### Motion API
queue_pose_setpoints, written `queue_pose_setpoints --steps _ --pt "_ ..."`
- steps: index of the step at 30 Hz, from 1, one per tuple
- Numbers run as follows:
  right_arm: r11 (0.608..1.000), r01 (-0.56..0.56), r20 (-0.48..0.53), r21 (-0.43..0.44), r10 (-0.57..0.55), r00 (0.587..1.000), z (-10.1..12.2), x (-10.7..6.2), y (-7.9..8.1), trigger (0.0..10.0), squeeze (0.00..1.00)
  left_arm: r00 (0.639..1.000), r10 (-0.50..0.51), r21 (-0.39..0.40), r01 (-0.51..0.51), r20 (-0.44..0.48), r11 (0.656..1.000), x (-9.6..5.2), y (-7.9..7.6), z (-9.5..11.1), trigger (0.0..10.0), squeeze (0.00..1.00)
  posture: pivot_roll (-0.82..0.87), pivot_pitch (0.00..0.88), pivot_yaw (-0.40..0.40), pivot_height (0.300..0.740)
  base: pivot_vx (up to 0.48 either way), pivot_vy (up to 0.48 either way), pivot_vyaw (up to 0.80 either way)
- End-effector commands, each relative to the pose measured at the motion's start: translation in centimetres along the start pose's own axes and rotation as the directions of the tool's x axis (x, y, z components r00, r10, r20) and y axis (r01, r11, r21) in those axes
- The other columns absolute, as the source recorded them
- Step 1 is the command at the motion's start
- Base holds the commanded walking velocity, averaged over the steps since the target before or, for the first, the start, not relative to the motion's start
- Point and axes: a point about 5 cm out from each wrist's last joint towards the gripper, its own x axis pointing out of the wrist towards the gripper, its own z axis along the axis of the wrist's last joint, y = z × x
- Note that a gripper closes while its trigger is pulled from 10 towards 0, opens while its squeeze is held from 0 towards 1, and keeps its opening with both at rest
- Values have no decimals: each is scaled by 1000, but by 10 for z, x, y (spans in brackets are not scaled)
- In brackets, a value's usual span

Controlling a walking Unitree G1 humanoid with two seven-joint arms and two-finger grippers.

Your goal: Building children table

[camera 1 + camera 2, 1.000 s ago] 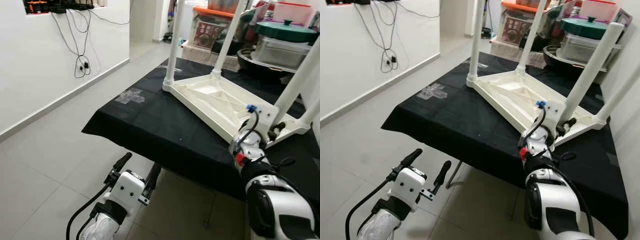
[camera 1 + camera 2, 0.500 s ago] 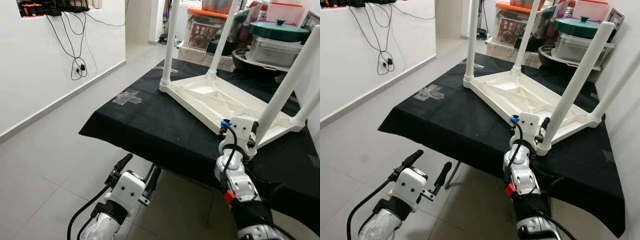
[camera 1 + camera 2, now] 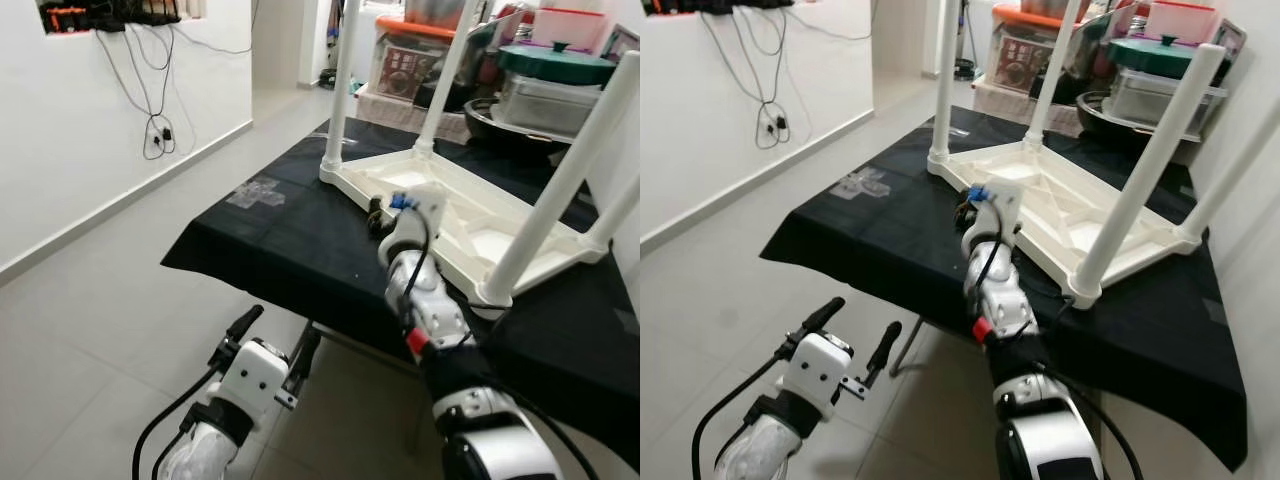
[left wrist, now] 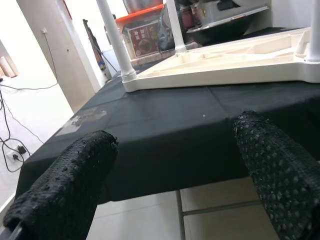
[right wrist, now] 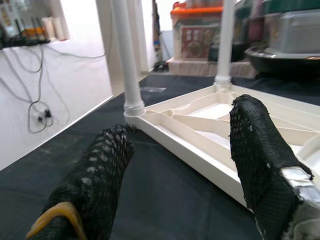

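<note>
Children's table [image 3: 450,205]: a white plastic table lay upside down on a black cloth [image 3: 290,250], four legs pointing up.
Cloth: it covered a low table [image 3: 840,245] and carried a patch of clear tape [image 3: 258,192] near the left corner.
Right gripper [image 5: 185,165]: it hovered over the cloth just beside the upturned table's near long edge, fingers apart and holding nothing.
Left gripper [image 3: 272,343]: it hung above table height over the tiled floor [image 3: 90,330] in front of the cloth's edge, fingers [image 4: 65,190] spread wide and empty.
Background: storage boxes and a green-lidded container [image 3: 560,62] stood behind; cables [image 3: 155,100] dangled down the white wall.
</note>
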Motion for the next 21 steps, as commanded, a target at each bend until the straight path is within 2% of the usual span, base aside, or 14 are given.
queue_pose_setpoints --steps 1,8,13,16,21 --pt "1000 15 -63 0 -15 998 -11 3 -5 10000 0 1000 -8 -3 8 -1 1000 1 0 1 10000 0 71 24 -116 740 0 0 0" --pt "1000 25 -91 7 -24 996 -4 12 -5 10000 0 1000 -7 -5 7 1 1000 1 -1 3 10000 0 73 51 -123 740 0 0 0" --pt "996 87 -172 33 -80 982 2 22 -13 10000 0 1000 -2 -13 2 5 1000 -1 -1 9 10000 0 82 79 -135 740 0 0 0" --pt "995 95 -177 32 -88 980 6 25 -16 10000 0 1000 -2 -16 2 8 1000 -1 -1 12 10000 0 86 92 -137 740 0 0 0" --pt "999 33 -129 25 -29 991 22 32 -17 10000 0 999 3 -34 -2 33 999 4 1 22 10000 0 88 105 -139 740 0 0 0"
